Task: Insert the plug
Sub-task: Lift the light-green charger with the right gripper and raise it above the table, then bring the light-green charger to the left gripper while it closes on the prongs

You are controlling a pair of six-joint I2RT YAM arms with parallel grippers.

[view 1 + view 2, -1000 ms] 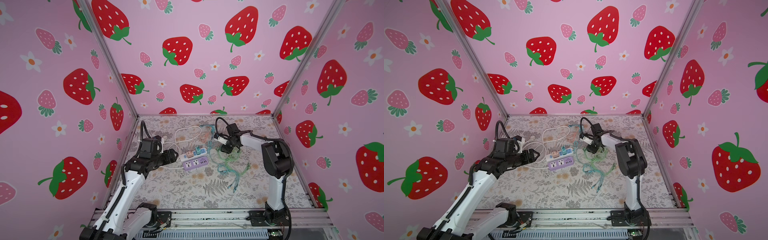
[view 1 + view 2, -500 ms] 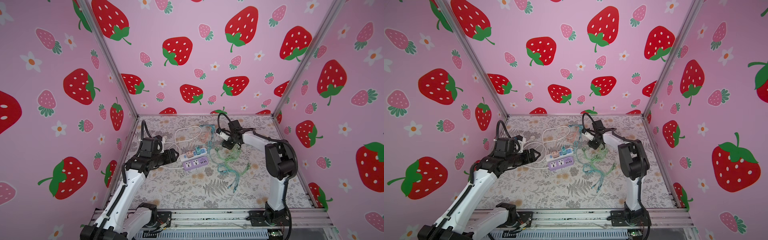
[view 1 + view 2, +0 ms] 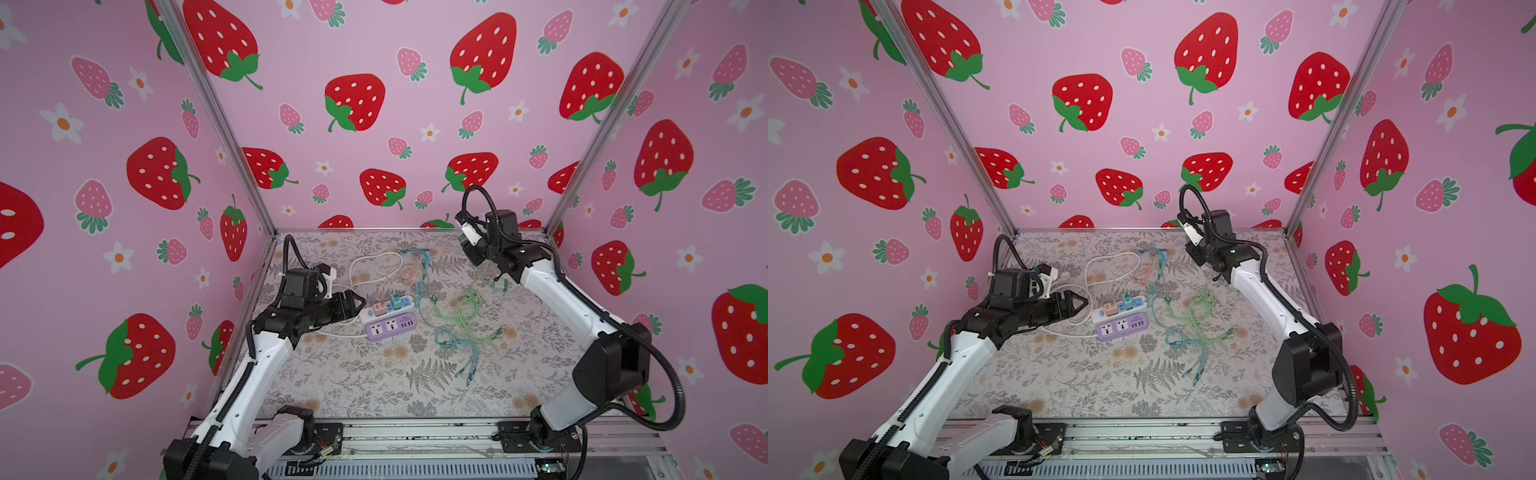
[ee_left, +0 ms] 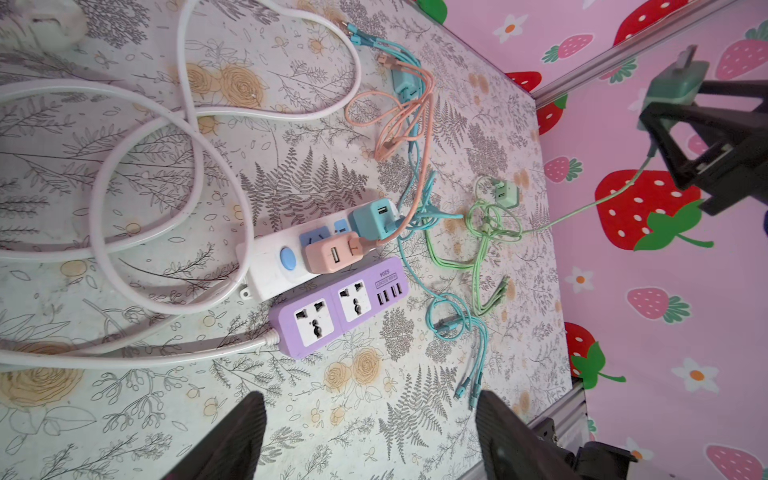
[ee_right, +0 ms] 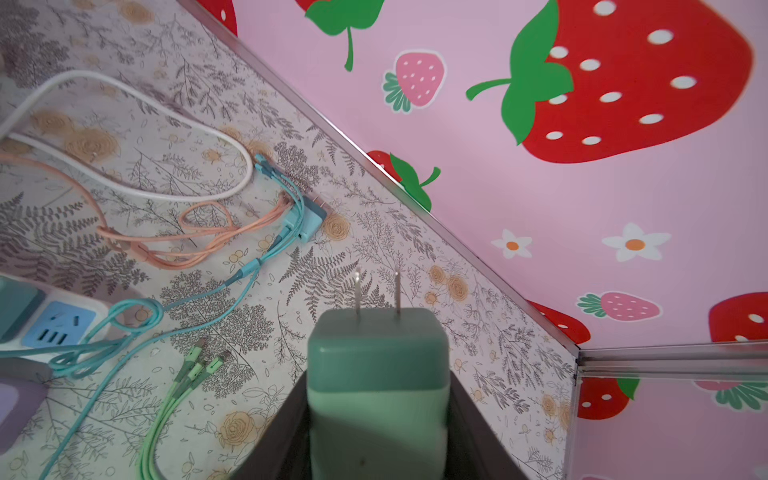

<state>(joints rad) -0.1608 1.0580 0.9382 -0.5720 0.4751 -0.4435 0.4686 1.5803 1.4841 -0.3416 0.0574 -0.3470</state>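
Partly seen in the top left view, the green plug [image 5: 378, 374] shows in the right wrist view pinched between the right end effector [image 5: 376, 424] fingers, above the surface [image 5: 374, 232]; the left end effector [image 4: 370, 440] stands spread.

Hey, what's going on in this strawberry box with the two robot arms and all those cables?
The right gripper holds a green charger plug between its fingers, above the table with its two prongs bare, not yet in any socket. The left gripper hovers open by the end of the white power strip, which already carries a pink adapter and a teal adapter. The purple power strip beside it has both sockets free.
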